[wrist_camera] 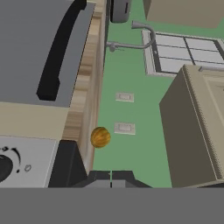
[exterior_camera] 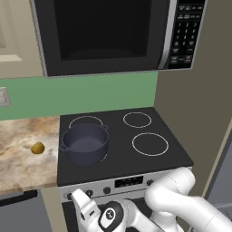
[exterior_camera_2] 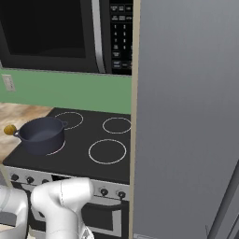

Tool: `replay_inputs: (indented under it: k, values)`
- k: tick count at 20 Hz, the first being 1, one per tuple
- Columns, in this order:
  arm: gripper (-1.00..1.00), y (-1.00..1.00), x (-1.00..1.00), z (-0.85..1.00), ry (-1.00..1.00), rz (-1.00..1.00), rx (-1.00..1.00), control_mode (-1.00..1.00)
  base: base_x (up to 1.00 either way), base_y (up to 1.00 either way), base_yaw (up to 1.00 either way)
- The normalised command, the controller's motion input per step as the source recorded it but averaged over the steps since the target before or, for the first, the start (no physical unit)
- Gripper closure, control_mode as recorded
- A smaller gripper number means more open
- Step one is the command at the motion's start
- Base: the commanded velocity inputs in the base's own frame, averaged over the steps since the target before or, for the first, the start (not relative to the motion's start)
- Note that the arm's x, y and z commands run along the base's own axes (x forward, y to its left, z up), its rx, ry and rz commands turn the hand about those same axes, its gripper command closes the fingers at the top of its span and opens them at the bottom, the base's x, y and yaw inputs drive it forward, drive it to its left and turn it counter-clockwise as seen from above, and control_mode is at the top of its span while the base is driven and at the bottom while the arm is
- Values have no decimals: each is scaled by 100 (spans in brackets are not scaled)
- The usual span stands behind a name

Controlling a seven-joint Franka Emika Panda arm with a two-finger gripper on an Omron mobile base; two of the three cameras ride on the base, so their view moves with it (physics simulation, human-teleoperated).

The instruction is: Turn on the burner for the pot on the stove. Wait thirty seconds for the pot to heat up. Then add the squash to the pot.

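One tall grey panel (exterior_camera_2: 186, 116) stands at the right of the stove, and one black microwave (exterior_camera: 113, 34) hangs above the cooktop against the green wall (exterior_camera: 81, 93). One stove (exterior_camera: 174, 156), black glass on top with a silver front panel, carries four white ring marks. The burner (exterior_camera: 106, 158) under the pot shows as a thin white arc at the near left; three more rings lie bare, one far left, one far right and one near right. One pot (exterior_camera: 84, 143), dark blue-grey, lidless, with two small loop handles, sits on that near left ring. One marbled counter (exterior_camera: 22, 154) runs left of the stove. One squash (exterior_camera: 37, 147), a small yellow-olive lump, lies on the counter just left of the pot, apart from it; the hand view shows it against the counter edge. Along the front panel, small black knobs (exterior_camera_2: 103, 191) flank one display; at least five can be counted. One gripper (wrist_camera: 111, 178), low in front of the stove's left end, has its two dark tips pressed together with nothing between them
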Motion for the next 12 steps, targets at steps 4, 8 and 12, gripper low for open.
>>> replay_inputs:
  k: [4,8,12]
  values:
    - [100,0,0,0,0,0,0,-100,0,0,0]
    - [100,0,0,0,0,0,0,-100,0,0,0]
    - [100,0,0,0,0,0,0,-100,0,0,0]
